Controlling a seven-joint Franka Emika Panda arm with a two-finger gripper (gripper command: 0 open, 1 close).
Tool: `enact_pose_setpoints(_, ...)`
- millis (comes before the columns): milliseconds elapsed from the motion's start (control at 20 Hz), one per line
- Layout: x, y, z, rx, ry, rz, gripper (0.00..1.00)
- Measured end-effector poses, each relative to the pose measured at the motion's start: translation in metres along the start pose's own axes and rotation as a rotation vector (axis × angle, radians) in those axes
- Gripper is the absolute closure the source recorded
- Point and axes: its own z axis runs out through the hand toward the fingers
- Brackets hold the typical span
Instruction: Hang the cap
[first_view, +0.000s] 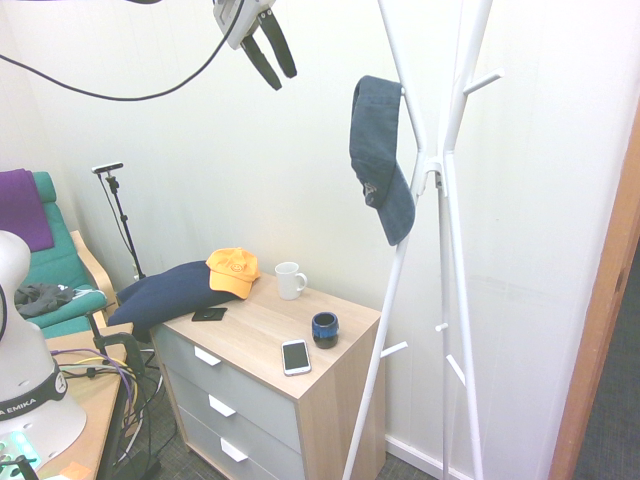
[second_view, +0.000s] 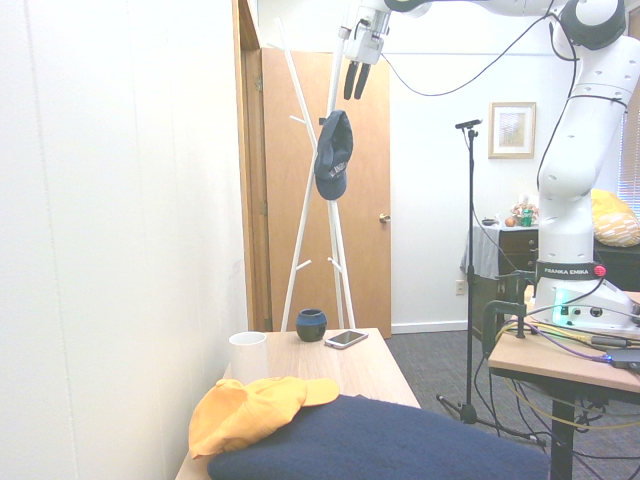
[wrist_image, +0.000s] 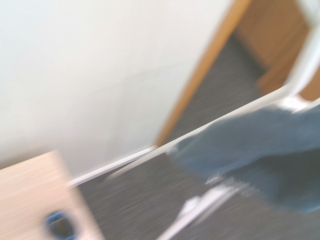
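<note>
One cap, the dark navy one, hangs on the white coat stand, draped over an upper peg with its brim pointing down, and nothing else touches it. The gripper sits up at about ten o'clock from the cap in the first exterior view, well apart from it, its two dark fingers spread narrowly and holding nothing. In the second exterior view the same gripper shows at roughly one o'clock above the cap, again clear of the fabric. The wrist view is blurred, though the blue cloth shows against the stand's white poles. By my judgement the hanging itself is done and the step in hand is the release and retreat; the next move calls only for lifting away without brushing the peg or the cloth, since a nudge could slip the cap off. Below, at about seven o'clock from the cap, the wooden dresser carries an orange cap, a white mug, a small dark pot and a phone.
</note>
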Motion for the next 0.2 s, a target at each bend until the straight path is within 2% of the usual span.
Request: enact_pose_setpoints(200, -0.018, -0.001, 0.016, 0.05, -0.24, 0.009, 0.0)
